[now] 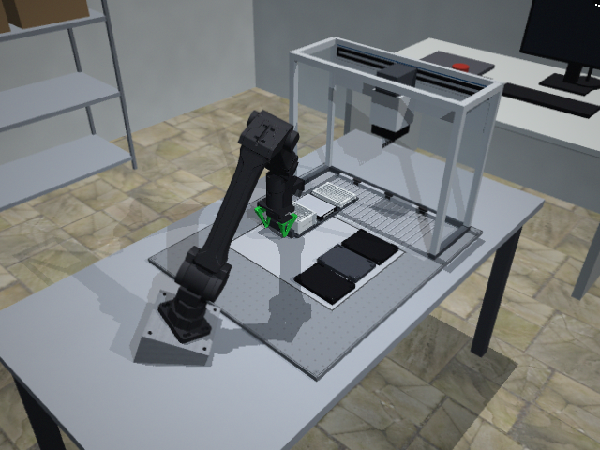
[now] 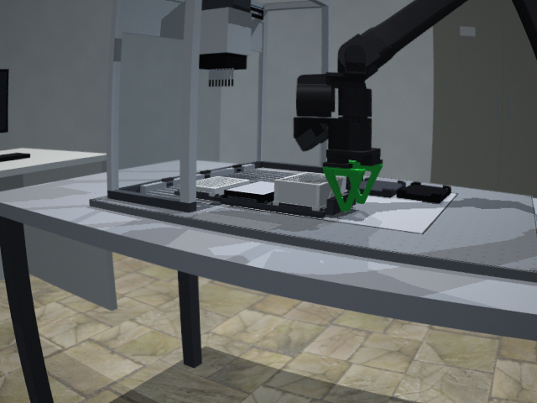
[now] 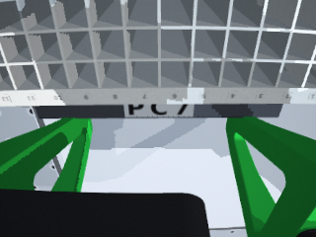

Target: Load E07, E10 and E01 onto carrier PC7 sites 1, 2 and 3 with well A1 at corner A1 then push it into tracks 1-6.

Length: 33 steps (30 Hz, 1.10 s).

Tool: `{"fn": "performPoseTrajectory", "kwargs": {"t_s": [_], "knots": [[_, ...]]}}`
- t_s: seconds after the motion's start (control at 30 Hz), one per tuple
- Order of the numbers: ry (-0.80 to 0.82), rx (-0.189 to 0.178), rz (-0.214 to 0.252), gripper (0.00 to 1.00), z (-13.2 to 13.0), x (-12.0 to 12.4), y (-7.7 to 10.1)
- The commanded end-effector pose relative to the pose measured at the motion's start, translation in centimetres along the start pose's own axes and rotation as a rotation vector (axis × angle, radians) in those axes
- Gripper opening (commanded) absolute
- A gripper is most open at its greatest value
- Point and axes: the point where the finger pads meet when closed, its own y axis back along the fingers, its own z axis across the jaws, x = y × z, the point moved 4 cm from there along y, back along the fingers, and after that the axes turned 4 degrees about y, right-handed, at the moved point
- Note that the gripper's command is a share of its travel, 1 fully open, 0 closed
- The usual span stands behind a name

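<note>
The dark carrier PC7 (image 1: 309,213) lies with its far end over the left tracks of the rails (image 1: 392,201). It holds the white deep-well block E07 (image 1: 303,215) next to the handle, then the flat-topped 384-well plate E10 (image 1: 315,203), then the 96-well plate E01 (image 1: 334,193). My green gripper (image 1: 276,225) is open and empty, low over the white apron at the carrier's handle end. In the wrist view the PC7 label (image 3: 158,109) sits just ahead, between my fingers, with the deep-well block (image 3: 158,27) above it. From the side, the gripper (image 2: 353,199) stands right against the block's (image 2: 301,188) end of the carrier.
Three dark plate nests (image 1: 346,262) stand empty in a row to the right of the apron. The instrument's frame posts (image 1: 450,169) and pipetting head (image 1: 390,113) stand over the rails. The arm's base (image 1: 187,320) is at the near left.
</note>
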Motion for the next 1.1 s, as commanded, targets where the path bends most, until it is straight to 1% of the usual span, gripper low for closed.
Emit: {"fn": "performPoseTrajectory", "kwargs": {"t_s": [0.0,1.07], "knots": [[-0.021,-0.010,-0.057,0.80,-0.4,-3.5,1.3],[-0.019,-0.009,-0.058,0.80,-0.7,-6.5,1.4]]}}
